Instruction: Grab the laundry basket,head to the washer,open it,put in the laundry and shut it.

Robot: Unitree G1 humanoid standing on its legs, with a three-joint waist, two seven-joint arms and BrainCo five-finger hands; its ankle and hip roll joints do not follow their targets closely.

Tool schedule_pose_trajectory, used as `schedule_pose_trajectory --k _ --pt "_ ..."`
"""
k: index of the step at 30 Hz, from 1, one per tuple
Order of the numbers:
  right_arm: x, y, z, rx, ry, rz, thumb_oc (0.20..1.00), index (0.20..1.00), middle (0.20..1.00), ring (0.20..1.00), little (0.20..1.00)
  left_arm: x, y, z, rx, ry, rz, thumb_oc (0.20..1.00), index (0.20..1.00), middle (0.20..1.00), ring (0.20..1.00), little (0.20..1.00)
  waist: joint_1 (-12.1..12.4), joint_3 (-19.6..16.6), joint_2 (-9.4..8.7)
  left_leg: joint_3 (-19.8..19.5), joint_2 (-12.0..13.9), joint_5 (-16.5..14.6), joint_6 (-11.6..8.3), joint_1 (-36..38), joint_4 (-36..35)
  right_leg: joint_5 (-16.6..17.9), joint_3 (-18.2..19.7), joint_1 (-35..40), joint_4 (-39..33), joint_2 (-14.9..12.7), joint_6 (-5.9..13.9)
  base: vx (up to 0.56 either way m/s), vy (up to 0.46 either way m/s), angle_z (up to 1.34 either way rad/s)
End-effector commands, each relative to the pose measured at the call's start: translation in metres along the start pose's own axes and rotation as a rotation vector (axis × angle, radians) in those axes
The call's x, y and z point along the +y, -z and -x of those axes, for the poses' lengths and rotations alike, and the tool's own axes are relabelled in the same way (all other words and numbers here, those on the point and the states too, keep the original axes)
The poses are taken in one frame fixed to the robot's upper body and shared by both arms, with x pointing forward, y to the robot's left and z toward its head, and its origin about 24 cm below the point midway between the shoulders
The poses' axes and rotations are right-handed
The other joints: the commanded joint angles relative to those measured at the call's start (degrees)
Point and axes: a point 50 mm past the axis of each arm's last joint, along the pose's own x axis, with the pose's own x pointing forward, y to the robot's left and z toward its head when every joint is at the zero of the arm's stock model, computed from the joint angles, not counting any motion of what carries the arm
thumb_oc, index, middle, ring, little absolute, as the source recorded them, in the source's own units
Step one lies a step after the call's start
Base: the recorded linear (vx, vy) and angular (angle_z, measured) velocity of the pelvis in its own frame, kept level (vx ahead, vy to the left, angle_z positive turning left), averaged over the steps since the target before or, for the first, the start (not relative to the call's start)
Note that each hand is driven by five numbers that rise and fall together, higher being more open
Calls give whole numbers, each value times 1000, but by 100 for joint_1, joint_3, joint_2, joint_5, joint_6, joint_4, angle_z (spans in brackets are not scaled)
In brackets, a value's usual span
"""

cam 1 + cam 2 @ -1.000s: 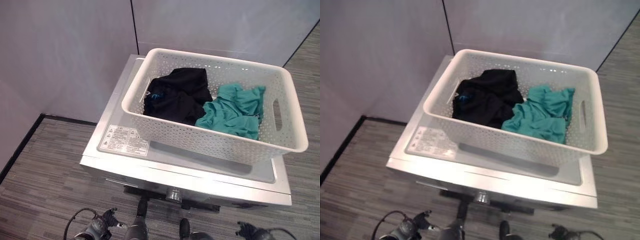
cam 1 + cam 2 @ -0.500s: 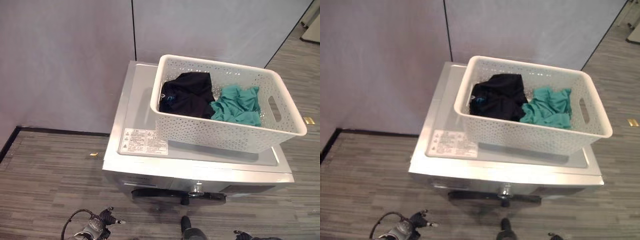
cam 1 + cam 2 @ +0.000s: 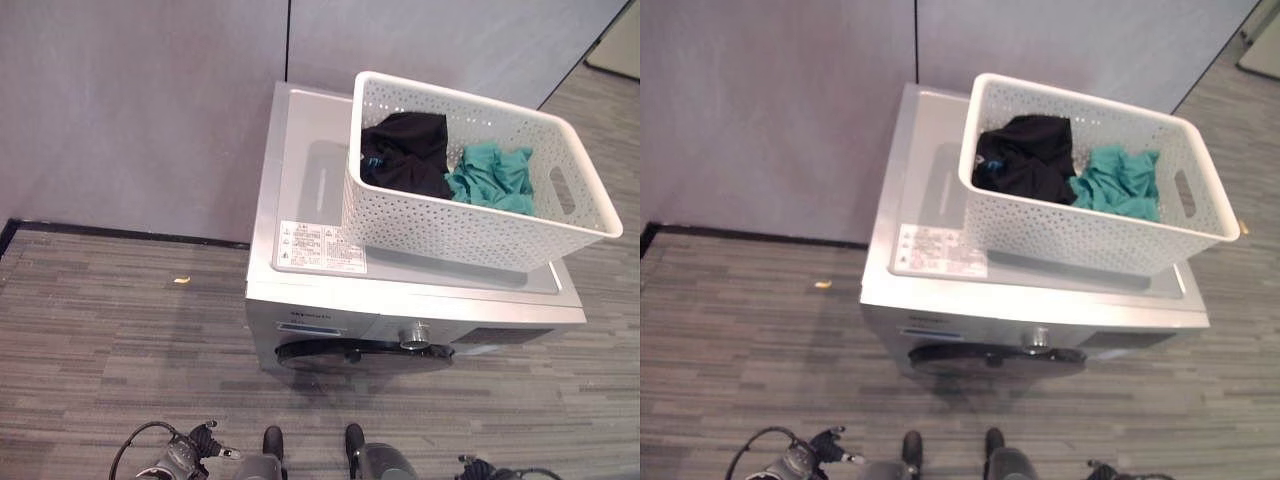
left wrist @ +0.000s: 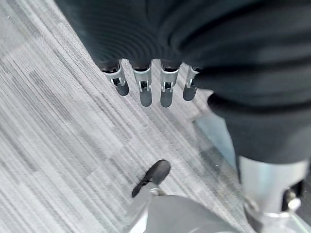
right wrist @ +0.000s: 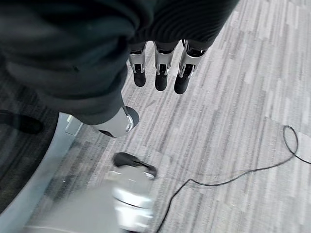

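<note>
White laundry basket (image 3: 470,215) on top of the washer (image 3: 300,200), toward its right side, right end overhanging the edge. Inside, a black garment (image 3: 405,155) on the left, a teal garment (image 3: 495,178) beside it on the right, touching. Washer door (image 3: 350,352) shut, round knob (image 3: 414,335) on the front panel above it. Left hand (image 4: 146,82) hanging over the grey striped floor (image 3: 100,330), fingers relaxed and slightly apart, holding nothing. Right hand (image 5: 163,65) likewise low over the floor, fingers loose, empty.
</note>
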Motion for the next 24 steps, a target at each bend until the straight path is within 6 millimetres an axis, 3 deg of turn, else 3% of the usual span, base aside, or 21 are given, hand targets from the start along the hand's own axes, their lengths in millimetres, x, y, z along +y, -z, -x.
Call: schedule_pose_trajectory --k 1,4,9,16,24 --pt "-15 4 2 2 42 44 1000 1000 1000 1000 1000 2 -6 -1 -23 -7 -15 1000 1000 1000 1000 1000 -32 -342 -6 -318 -172 -8 -350 -238 -13 -6 254 -370 354 86 -13 -75 -96 -15" --pt "-9 -2 1 -29 32 67 1000 1000 1000 1000 1000 -2 2 0 2 -9 -6 1000 1000 1000 1000 1000 -17 -389 -140 -165 -121 -2 -396 -287 61 11 352 -266 -97 96 -18 -53 -132 -17" --pt "-11 6 3 -32 51 54 1000 1000 1000 1000 1000 -10 3 1 -2 3 12 1000 1000 1000 1000 1000 -98 -391 -109 -225 -17 62 -518 -193 48 -155 261 -186 -69 219 -152 22 -118 -14" --pt "-15 0 5 -109 85 73 1000 1000 1000 1000 1000 -13 9 2 12 -7 32 1000 1000 1000 1000 1000 -180 -350 -107 -273 125 111 -666 -44 52 -317 114 -62 16 334 -265 45 -81 12" --pt "-40 -3 29 -296 173 206 1000 1000 1000 1000 1000 -13 21 5 22 -30 70 1000 1000 1000 1000 1000 -331 -383 -41 -307 213 143 -750 92 -34 -479 38 5 171 374 -301 49 -31 9"
